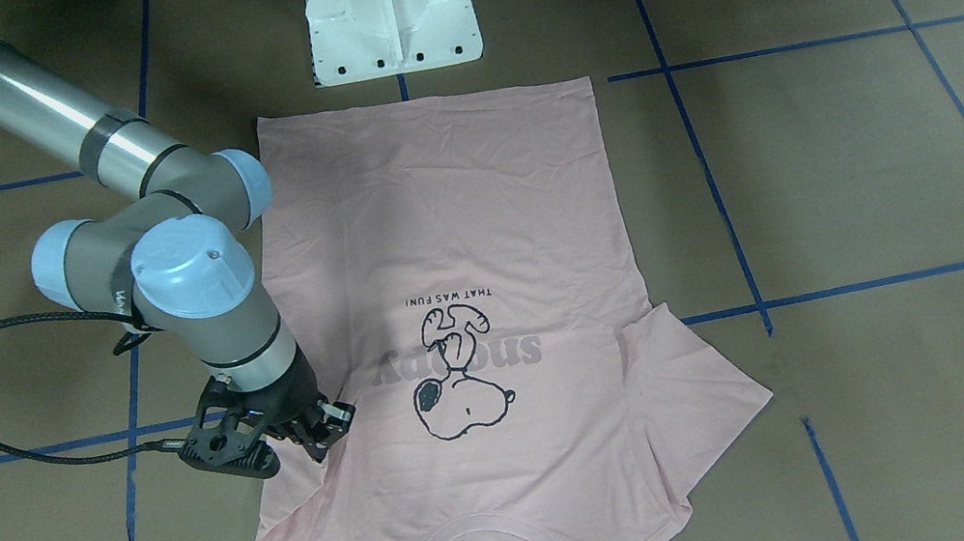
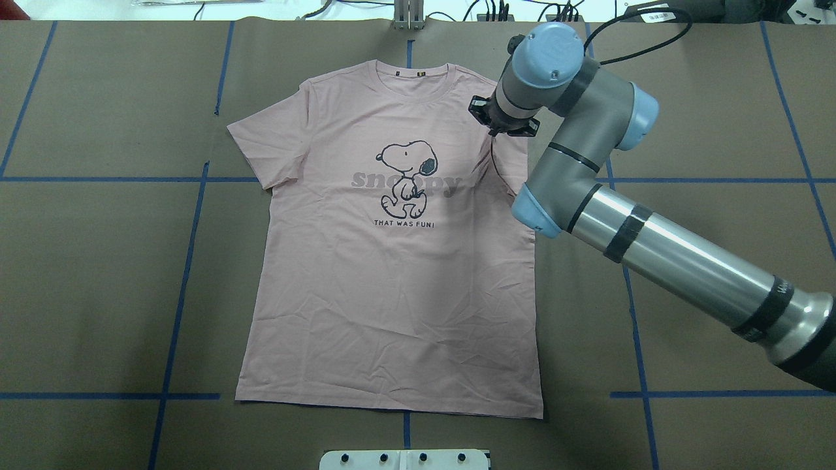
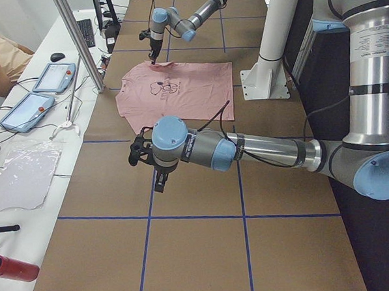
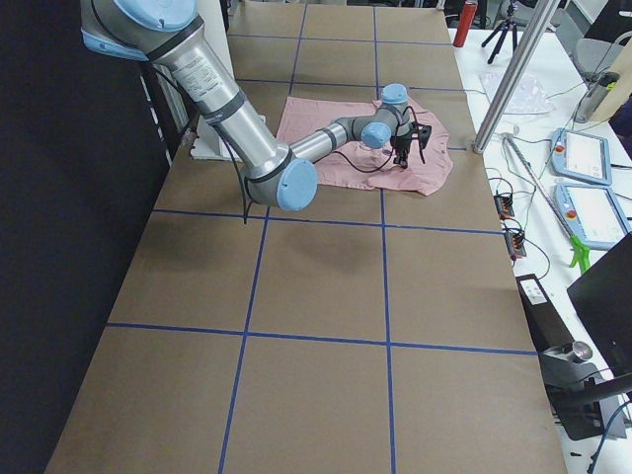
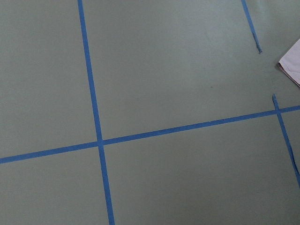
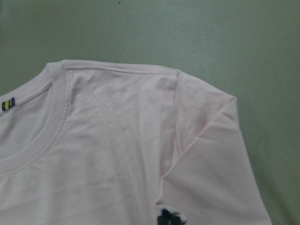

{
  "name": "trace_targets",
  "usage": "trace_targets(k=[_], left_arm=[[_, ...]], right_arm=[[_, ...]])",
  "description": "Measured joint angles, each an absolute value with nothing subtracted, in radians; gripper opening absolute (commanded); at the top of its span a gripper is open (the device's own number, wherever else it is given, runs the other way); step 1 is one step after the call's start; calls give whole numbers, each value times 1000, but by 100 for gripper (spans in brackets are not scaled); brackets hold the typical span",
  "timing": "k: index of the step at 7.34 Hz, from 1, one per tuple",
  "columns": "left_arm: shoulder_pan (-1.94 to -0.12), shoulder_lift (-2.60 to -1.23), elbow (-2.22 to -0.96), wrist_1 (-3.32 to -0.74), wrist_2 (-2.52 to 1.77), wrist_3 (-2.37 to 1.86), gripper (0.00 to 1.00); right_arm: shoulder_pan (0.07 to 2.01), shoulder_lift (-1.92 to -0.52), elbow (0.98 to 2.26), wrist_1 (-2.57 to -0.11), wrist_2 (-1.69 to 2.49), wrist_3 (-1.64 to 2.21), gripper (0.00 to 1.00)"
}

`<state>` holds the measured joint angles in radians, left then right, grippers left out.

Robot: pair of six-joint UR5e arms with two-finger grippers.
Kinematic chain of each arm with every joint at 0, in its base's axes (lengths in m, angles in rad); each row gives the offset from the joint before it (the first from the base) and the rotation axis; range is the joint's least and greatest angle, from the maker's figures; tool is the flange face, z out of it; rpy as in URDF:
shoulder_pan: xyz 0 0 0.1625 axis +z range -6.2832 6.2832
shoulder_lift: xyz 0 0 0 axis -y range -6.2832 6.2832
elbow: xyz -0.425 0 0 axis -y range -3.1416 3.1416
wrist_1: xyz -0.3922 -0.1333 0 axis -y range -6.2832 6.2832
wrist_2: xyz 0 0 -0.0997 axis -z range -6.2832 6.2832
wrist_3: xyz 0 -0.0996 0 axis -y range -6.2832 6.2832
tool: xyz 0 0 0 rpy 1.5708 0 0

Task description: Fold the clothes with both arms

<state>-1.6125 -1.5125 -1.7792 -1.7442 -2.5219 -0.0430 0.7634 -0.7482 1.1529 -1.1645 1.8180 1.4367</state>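
The pale pink T-shirt lies flat, front up, with the dog print and its collar at the far edge. My right gripper is low over the shirt's right shoulder, where the sleeve is folded in over the chest. In the right wrist view the dark fingertips appear shut on the folded sleeve's edge. In the front view the right gripper touches the cloth. My left gripper shows only in the left side view, above bare table away from the T-shirt. I cannot tell whether it is open.
The white pedestal base stands at the shirt's hem end. Blue tape lines cross the brown table. Tablets and a metal post stand along the operator's side. The other sleeve lies spread out.
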Motion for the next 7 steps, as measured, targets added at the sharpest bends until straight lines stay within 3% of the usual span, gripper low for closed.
trace_targets(k=[1, 4, 7], left_arm=[[-1611, -1513, -1780, -1744, -2522, -43, 100], [-1549, -1557, -1762, -1835, -2517, -147, 100], [-1355, -1741, -1643, -2003, -2508, -421, 100]], right_arm=[[756, -704, 1096, -1166, 1787, 1442, 99], [729, -678, 1061, -1124, 1680, 1440, 100], [756, -760, 1251, -1071, 1742, 1441, 100]])
